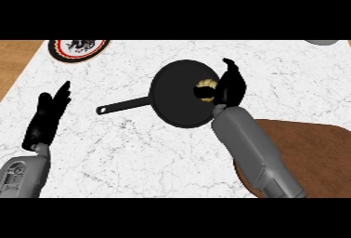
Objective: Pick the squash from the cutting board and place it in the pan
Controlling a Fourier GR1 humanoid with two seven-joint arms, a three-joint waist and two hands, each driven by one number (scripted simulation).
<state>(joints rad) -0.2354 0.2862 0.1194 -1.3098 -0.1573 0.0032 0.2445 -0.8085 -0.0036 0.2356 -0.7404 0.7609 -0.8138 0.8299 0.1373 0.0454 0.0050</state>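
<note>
The black pan (175,95) lies in the middle of the white marble counter, its long handle (123,105) pointing left. My right hand (233,86) hovers over the pan's right rim. It is curled round the pale yellow squash (205,84), which shows at the hand's left side, above the inside of the pan. Most of the squash is hidden by the hand. The brown cutting board (308,148) sits at the lower right, partly under my right forearm, with nothing on the part that shows. My left hand (44,118) rests open at the left, fingers up.
A round plate (77,48) with a red and black rim sits at the counter's far left corner. A grey object (322,42) peeks in at the top right. Wooden floor (14,60) shows beyond the counter's left edge.
</note>
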